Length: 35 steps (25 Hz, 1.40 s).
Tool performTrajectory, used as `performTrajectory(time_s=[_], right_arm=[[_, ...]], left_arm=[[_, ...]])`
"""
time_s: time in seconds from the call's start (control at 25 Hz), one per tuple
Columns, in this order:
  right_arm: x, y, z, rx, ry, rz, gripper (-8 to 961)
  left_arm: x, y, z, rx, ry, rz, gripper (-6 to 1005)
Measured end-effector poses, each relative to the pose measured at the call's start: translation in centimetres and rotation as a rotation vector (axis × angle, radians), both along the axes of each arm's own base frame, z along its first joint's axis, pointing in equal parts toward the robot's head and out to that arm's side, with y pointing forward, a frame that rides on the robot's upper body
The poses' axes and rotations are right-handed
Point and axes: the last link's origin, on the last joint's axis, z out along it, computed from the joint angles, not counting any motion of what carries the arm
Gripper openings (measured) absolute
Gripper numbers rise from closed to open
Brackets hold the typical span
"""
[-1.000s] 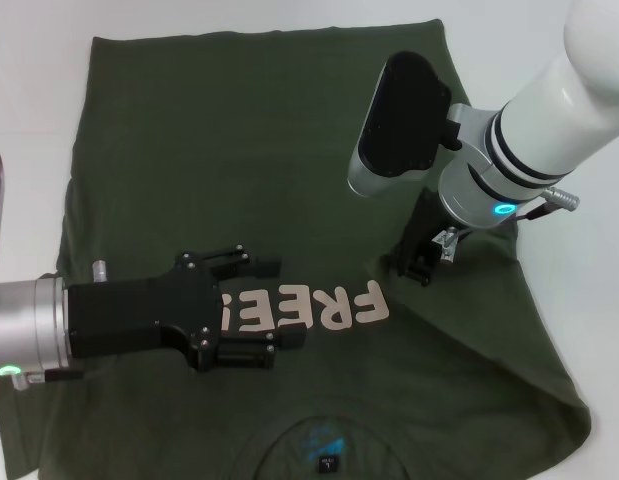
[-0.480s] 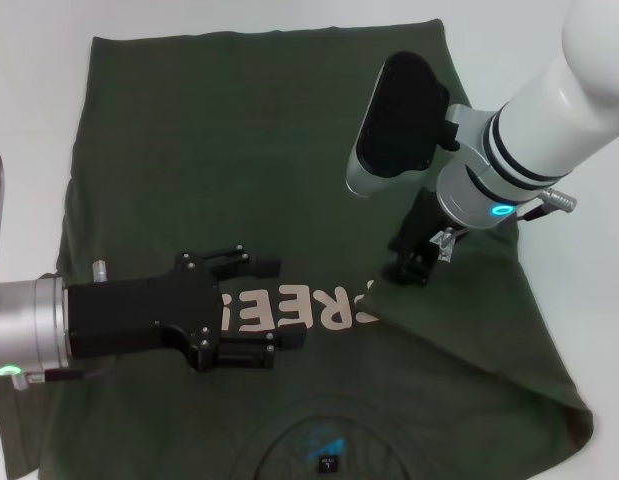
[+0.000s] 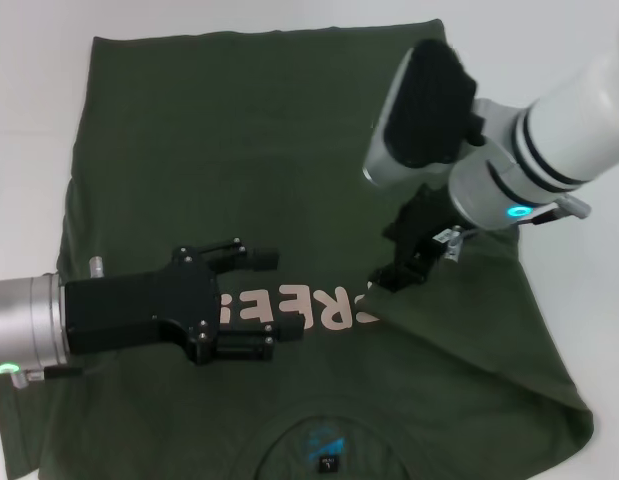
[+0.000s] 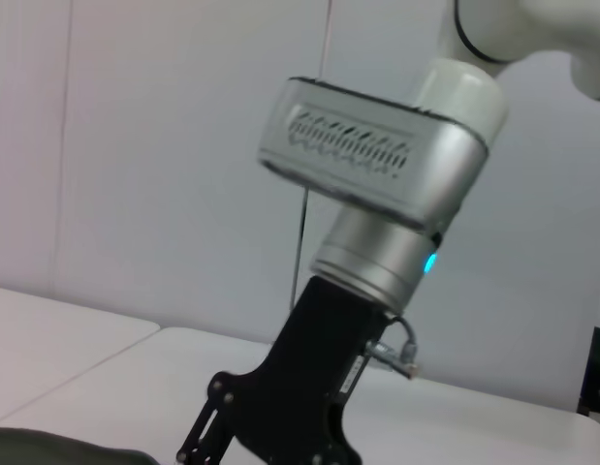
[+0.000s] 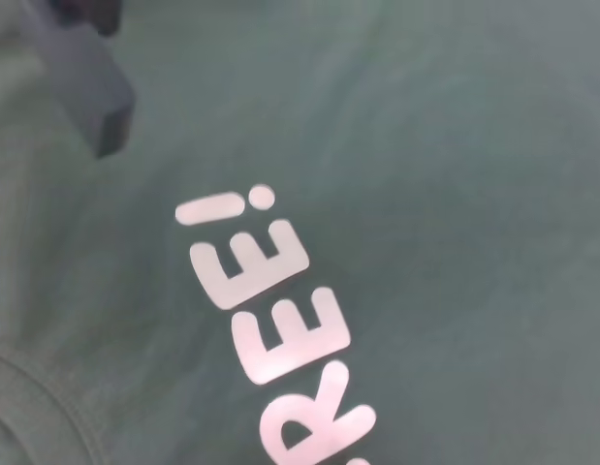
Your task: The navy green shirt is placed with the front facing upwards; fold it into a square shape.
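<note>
The navy green shirt (image 3: 289,180) lies spread front-up across the white table (image 3: 39,90), its collar with the small blue neck label (image 3: 325,440) toward the robot and its hem at the far side. The pale "FREE!" lettering (image 3: 294,310) runs across the chest, and its first letter is covered by a fold of cloth.

The right gripper (image 3: 394,272) comes down from the upper right on a white and silver arm, wrist tilted so the black fingers slant toward the shirt's middle. Its jaws are opening to let go of the shirt's right edge, which is drawn inward over the chest so that a diagonal fold runs from the fingertips toward the near right corner (the cloth there looks lifted a little off the layer below). The left wrist view shows this same gripper (image 4: 270,426) from the side, fingers pointing down over the table.

The left gripper (image 3: 251,300) reaches in horizontally from the left, low above the shirt beside the lettering's exclamation-mark end. Its two black fingers (image 3: 244,256) stand spread apart, holding nothing.

In the right wrist view the lettering (image 5: 275,320) fills the frame, with a dark fingertip (image 5: 86,92) of the left gripper at one corner.
</note>
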Motion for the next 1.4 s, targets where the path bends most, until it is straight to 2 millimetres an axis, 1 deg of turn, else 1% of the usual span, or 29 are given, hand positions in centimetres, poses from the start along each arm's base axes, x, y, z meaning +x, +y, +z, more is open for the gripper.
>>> performTrajectory(time_s=[0.12,0.24,0.36,0.48,0.56,0.72,0.88,1.04,1.12,1.2,1.4], right_arm=[[0.2,-0.7,0.9,0.010,0.050,0.018,657],[1.0,-1.4,1.7,0.001,0.100,0.004,719],[2.2,-2.1,2.9,-0.022,0.161,-0.028,774],[3.5,-3.2,4.7,-0.054,0.288,-0.037,825],[4.2,-4.0,5.9,-0.080,0.366,-0.020,858],[6.6,-6.1,8.0,-0.116,0.446,0.017,926],[9.3,-8.7,9.8,-0.110,0.559,0.091,923],[11.8,-11.4,11.4,-0.029,0.730,0.233,920],[12.7,-12.2,11.8,0.018,0.791,0.260,919],[13.4,-12.7,11.7,0.032,0.832,0.243,924],[13.9,-13.4,10.7,0.011,0.867,0.250,926]], left_arm=[[0.0,0.0,0.1,0.006,-0.009,0.004,869],[0.0,0.0,0.1,0.009,-0.017,0.008,866],[0.1,0.1,0.1,0.009,-0.021,0.011,864],[0.0,0.0,0.1,0.007,-0.025,0.015,861],[0.0,0.0,0.1,0.006,-0.026,0.017,859],[-0.1,0.0,0.2,0.010,-0.031,0.025,856],[-0.3,0.1,0.4,0.018,-0.046,0.050,853],[-0.4,0.2,0.7,0.019,-0.062,0.080,850],[-0.5,0.2,0.8,0.015,-0.069,0.098,848],[-0.6,0.3,1.0,0.013,-0.076,0.113,846],[-1.0,0.3,1.3,0.016,-0.083,0.147,842]])
